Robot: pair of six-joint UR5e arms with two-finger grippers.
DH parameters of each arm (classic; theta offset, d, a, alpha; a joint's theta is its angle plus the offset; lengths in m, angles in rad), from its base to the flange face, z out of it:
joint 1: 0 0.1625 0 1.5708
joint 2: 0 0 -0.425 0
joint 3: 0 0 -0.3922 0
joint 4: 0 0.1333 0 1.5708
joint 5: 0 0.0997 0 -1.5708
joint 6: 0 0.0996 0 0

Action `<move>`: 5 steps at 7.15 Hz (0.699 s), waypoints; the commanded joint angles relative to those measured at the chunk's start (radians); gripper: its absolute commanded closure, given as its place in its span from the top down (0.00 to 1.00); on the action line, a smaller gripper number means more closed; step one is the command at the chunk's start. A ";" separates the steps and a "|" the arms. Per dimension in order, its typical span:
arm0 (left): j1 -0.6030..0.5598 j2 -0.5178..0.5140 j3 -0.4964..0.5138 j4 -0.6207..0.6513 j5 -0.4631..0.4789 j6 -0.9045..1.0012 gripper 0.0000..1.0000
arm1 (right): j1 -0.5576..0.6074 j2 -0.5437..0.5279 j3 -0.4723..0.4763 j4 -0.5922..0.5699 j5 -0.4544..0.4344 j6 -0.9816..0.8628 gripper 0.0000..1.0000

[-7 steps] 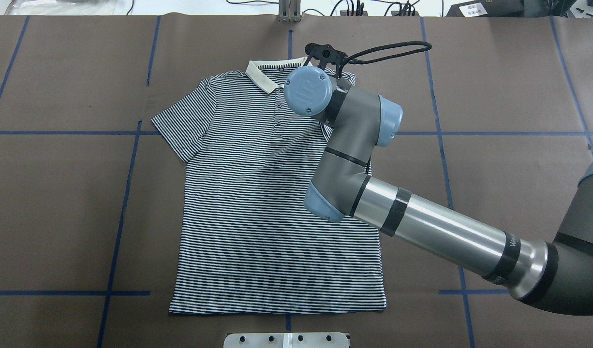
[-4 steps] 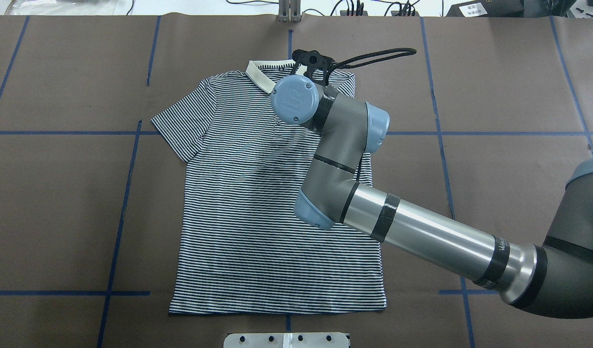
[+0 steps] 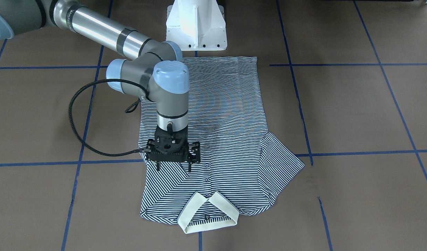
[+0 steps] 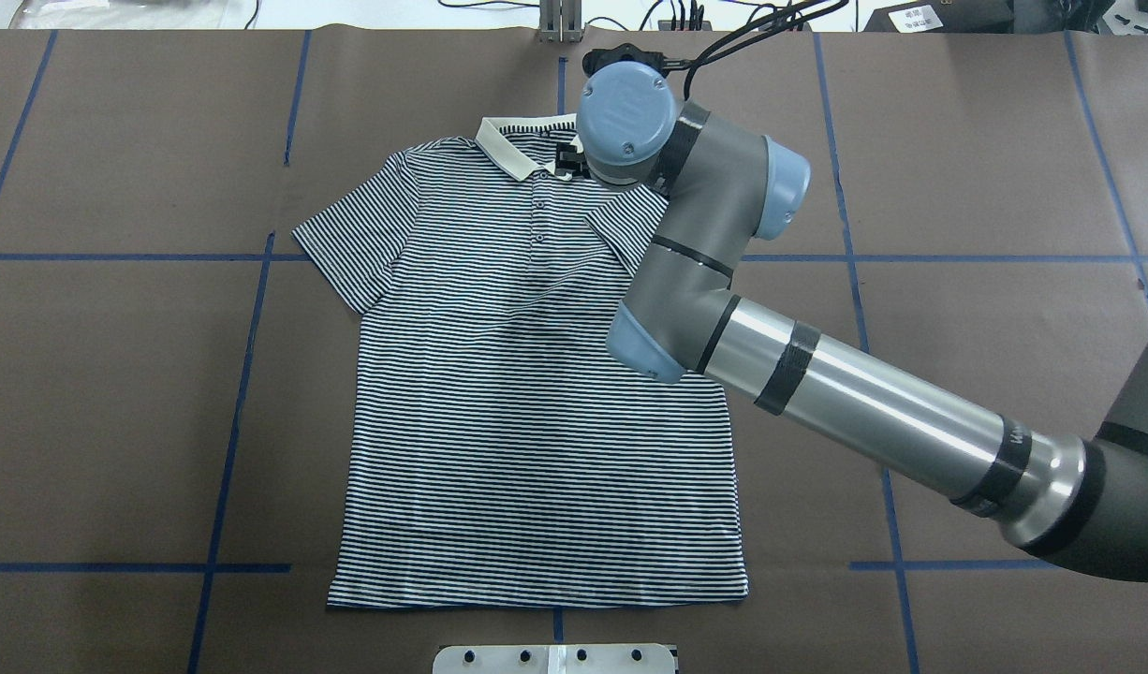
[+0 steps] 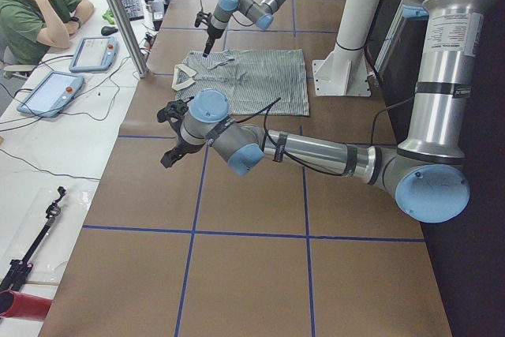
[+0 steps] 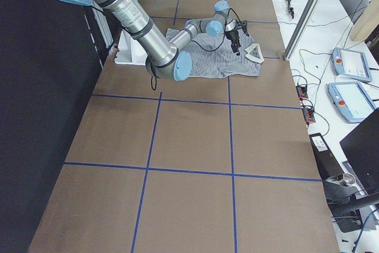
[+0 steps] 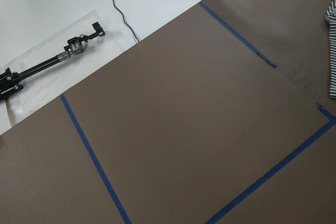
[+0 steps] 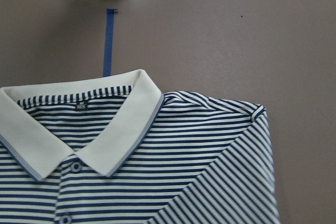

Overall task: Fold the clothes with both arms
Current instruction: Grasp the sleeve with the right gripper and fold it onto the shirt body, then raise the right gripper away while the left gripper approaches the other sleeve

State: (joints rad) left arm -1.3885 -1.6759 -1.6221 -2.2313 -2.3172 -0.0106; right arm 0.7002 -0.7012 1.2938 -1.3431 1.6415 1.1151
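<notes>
**Shirt partly folded.** The striped shirt (image 4: pixel 499 402) was laid flat and face up on the brown table (image 4: pixel 115 421). Its collar (image 3: pixel 208 209) was turned away from the robot's base, so that each side was placed before 1 arm. The sleeve on the robot's right (image 3: pixel 163 188) was already turned in across the chest, while the other sleeve (image 4: pixel 359 239) lay spread. From this, 1 of the 2 side folds was judged done. The right gripper (image 3: pixel 174 168) was held over the folded sleeve, pointed down at a slant. Its 2 fingers were spread with nothing between them, so the cloth was not pinched. Its tips did not touch the fabric. The left gripper (image 5: pixel 170 136) was held well apart from the shirt, over bare table on the robot's left, presumably so that the working space was not crowded. Whether it was open or closed could not be told, since it was seen only from the side camera. The spread sleeve was judged the likely next part to be folded.
</notes>
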 commanded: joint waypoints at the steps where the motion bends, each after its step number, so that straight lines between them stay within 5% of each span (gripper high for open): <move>1: 0.148 -0.128 0.082 -0.019 0.063 -0.319 0.98 | 0.146 -0.210 0.208 0.005 0.210 -0.247 1.00; 3: 0.299 -0.192 0.085 -0.018 0.227 -0.673 0.77 | 0.292 -0.357 0.263 0.051 0.399 -0.455 1.00; 5: 0.463 -0.249 0.090 -0.010 0.391 -0.938 0.68 | 0.337 -0.447 0.263 0.175 0.463 -0.472 1.00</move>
State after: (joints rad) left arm -1.0204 -1.8885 -1.5352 -2.2463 -2.0224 -0.7801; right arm 1.0071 -1.0923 1.5531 -1.2343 2.0656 0.6647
